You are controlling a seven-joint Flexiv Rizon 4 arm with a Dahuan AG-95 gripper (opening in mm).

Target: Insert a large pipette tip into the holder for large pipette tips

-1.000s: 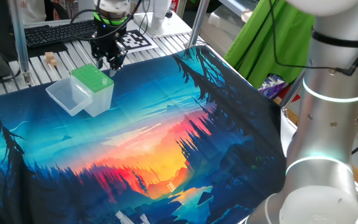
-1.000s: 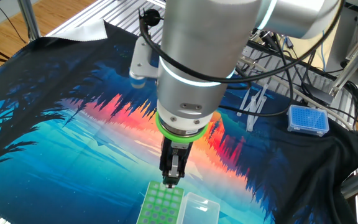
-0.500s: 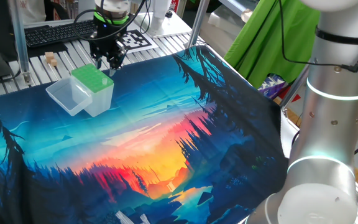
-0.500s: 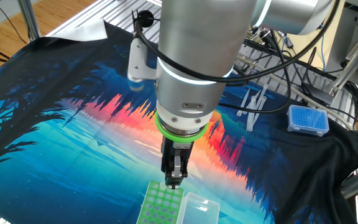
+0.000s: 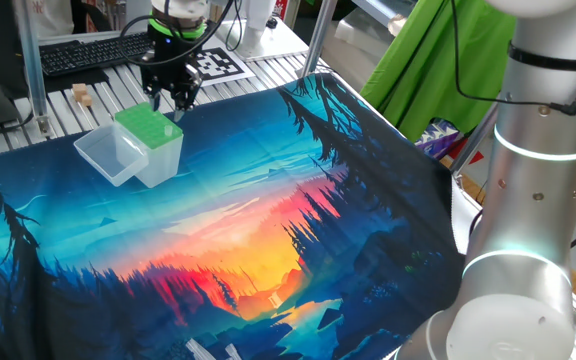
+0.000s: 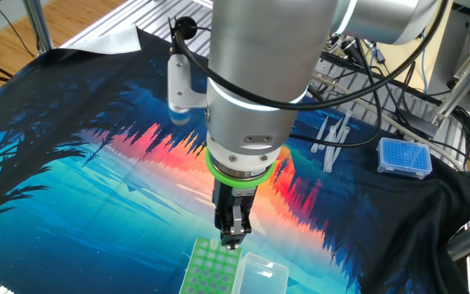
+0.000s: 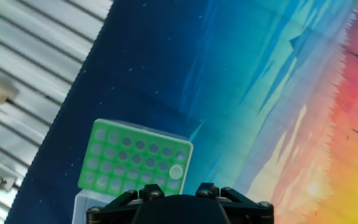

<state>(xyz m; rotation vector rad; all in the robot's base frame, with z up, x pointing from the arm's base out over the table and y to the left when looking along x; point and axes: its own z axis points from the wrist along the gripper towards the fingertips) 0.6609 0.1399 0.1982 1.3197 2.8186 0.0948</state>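
**Fingers.** In the hand view only the black body of the gripper [image 7: 180, 208] shows at the lower edge; the fingertips themselves are out of sight. In the two fixed views the fingers stand apart with a clear gap. Nothing sits in that gap.

**Tip.** In the hand view the only sign of the pipette tip [image 7: 176, 172] is a pale round disc over one hole of the green grid, in the corner nearest the gripper body. This is judged to be the wide end of the tip seen end-on. Its long axis then runs vertically, in line with the fingers. It is not clamped but already resting in the hole.

**Holder.** The holder [image 7: 135, 160] lies directly under the gripper, a little ahead of it in the hand view. The gripper [image 6: 233, 238] hangs just above the far edge of the green top [image 6: 210, 269], not over its middle. Any coming move is therefore judged to be straight down or straight up along the tip's axis, with no sideways travel.

**Arm pose.** The wrist points the gripper [image 5: 171, 98] straight down at the holder [image 5: 150, 128]. The arm reaches well out from its base across the table.

**Surroundings.** A clear tub [image 5: 108, 155] touches the side of the holder. Both stand on the printed cloth [image 5: 298, 200]. Farther off, a few pale slender pieces [image 6: 331, 140] lie at the cloth edge. A blue box [image 6: 404, 158] stands beyond them.
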